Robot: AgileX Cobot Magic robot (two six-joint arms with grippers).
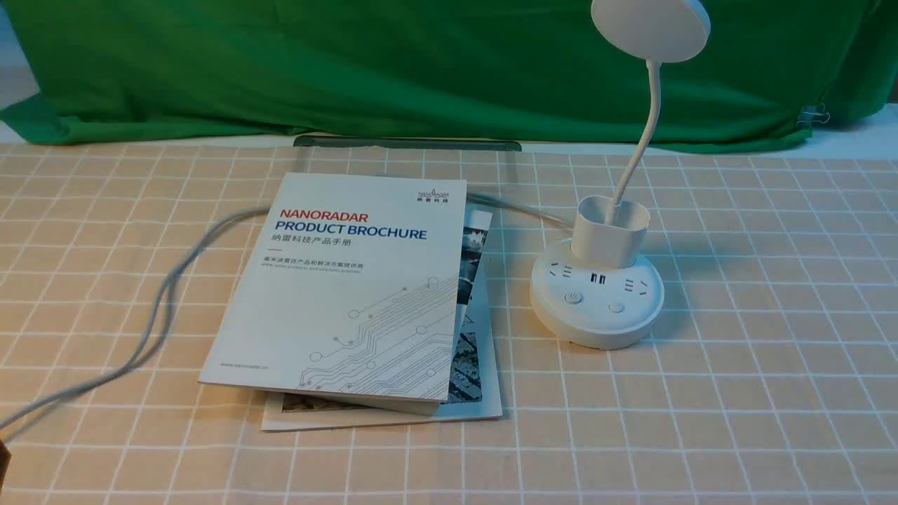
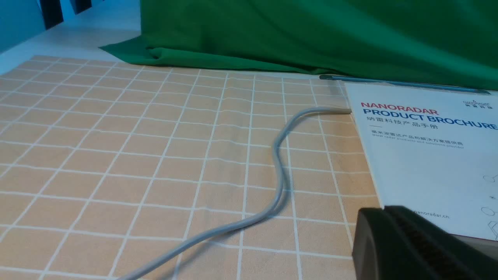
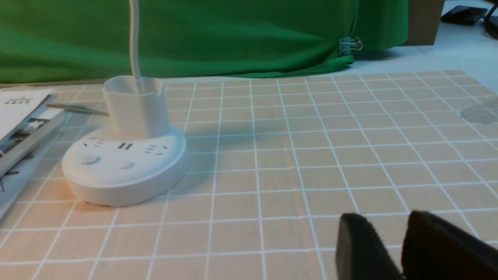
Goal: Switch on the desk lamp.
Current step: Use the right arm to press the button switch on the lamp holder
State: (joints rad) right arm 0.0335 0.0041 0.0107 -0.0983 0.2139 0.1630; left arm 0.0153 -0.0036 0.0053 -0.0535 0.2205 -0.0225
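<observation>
The white desk lamp stands right of centre: round puck base [image 1: 596,312], cup holder [image 1: 609,231], thin gooseneck [image 1: 642,140], disc head [image 1: 649,28] at the top edge. Two round buttons [image 1: 574,297] [image 1: 616,307] sit on the base's front, sockets behind them. No glow shows on the head. In the right wrist view the base [image 3: 124,175] lies well off from my right gripper [image 3: 393,221], whose dark fingertips stand a little apart, empty. My left gripper [image 2: 383,210] is shut and empty, near the brochure's corner. Neither gripper shows in the front view.
Three stacked brochures [image 1: 358,294] lie left of the lamp, also in the left wrist view [image 2: 428,155]. A grey cable [image 1: 161,301] runs from under them to the front left [image 2: 272,167]. Green cloth [image 1: 421,63] drapes the back. A dark bar [image 1: 407,143] lies at its foot.
</observation>
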